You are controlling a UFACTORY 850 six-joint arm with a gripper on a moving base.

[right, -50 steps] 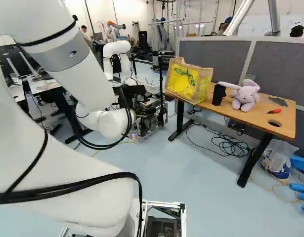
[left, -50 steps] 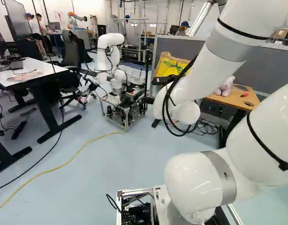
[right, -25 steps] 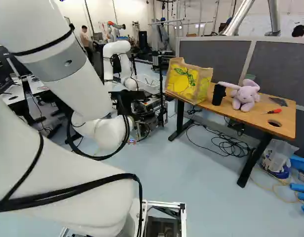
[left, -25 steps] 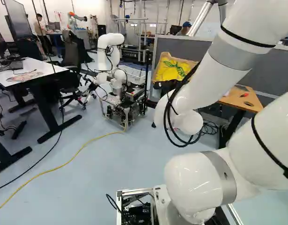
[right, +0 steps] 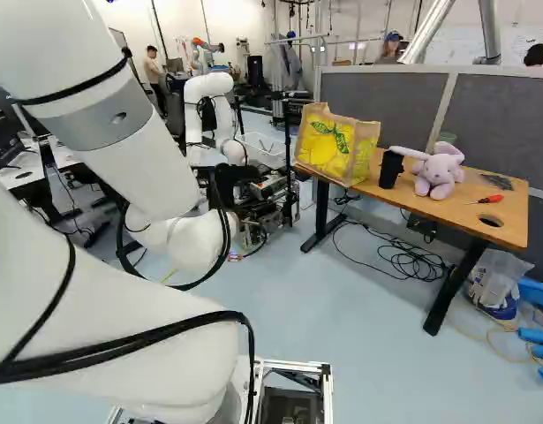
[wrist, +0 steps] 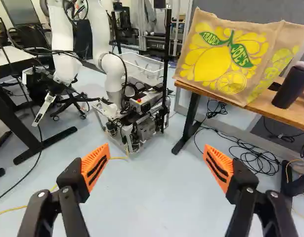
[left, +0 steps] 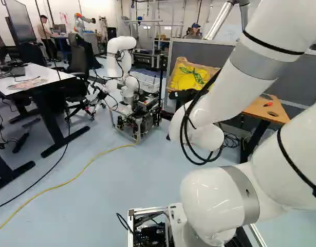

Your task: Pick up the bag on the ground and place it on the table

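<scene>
Ahead of the gripper [left: 182, 96] and off to its right, the bag [wrist: 218, 54] is stood upright on the wooden table [right: 511, 212]. The gripper is released — its fingers are spread wide, with the orange pads [wrist: 94, 165] held well apart above the floor [wrist: 152, 197]. Near the bag, a black cup [right: 390, 170] is placed on the same tabletop; black cables [wrist: 255, 158] are coiled beneath. Directly ahead of the tool — well beyond its fingertips — another robot [wrist: 112, 74] is positioned.
</scene>
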